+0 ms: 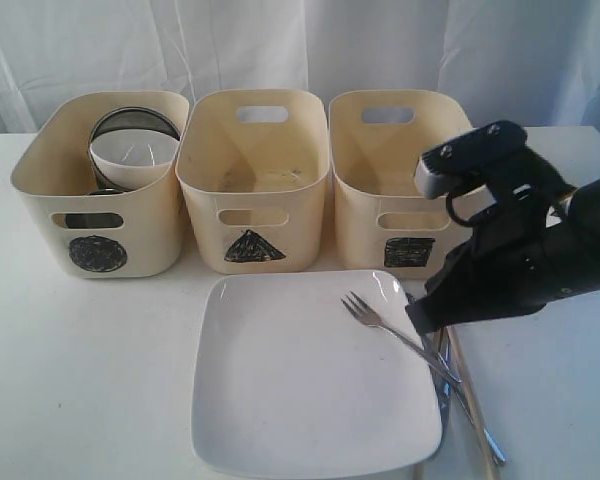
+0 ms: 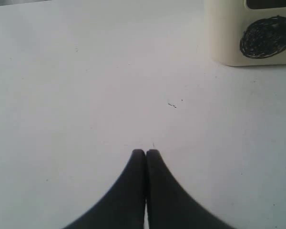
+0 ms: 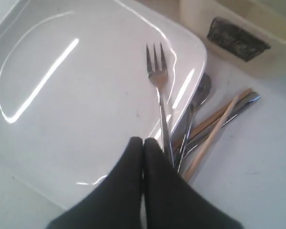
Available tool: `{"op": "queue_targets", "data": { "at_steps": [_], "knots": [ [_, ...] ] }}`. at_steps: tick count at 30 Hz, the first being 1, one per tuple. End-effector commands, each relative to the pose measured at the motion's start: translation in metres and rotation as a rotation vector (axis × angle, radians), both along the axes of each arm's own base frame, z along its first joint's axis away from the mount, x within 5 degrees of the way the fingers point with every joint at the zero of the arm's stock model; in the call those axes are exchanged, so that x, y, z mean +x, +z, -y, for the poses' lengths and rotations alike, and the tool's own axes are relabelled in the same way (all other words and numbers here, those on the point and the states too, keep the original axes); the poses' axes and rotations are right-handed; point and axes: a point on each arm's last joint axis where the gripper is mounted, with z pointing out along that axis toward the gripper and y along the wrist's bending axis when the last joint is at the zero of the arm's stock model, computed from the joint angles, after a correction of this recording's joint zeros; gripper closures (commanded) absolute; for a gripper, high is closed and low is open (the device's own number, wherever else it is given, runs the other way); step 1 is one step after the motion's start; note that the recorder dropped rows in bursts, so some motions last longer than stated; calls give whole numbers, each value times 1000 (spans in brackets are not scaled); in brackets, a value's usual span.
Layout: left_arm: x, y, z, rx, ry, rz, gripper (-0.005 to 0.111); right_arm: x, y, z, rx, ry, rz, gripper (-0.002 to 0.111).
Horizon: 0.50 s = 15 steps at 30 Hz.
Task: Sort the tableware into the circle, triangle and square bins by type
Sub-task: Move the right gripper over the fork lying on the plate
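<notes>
While right hand (image 3: 143,141) hovers closed, empty, over plate (image 1: 280,390) edge | left hand (image 2: 145,152) closed, empty, open table (image 2: 86,86) around.

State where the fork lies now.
In the exterior view the fork lies right of centre, tines on the right edge of the white plate, before the square-marked bin.
</notes>
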Motion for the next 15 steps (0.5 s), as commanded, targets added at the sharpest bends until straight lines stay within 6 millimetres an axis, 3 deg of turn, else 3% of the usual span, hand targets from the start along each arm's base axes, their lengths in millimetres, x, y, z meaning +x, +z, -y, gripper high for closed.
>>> {"op": "queue_targets", "data": {
  "at_steps": [1, 5, 10, 12, 15],
  "knots": [
    [0, -1, 1, -12, -5, 6, 107, 0, -15, -12, -41, 97, -63, 102],
    [0, -1, 1, -12, -5, 6, 107, 2, -27, -19, -75, 154, -91, 82],
    [0, -1, 1, -12, -5, 6, 107, 9, -40, -22, -91, 151, -118, 38],
    [0, -1, 1, -12, -5, 6, 107, 11, -44, -23, -94, 147, -118, 31],
    [0, -1, 1, -12, -5, 6, 107, 14, -49, -24, -98, 142, -121, 34]
  ]
}}
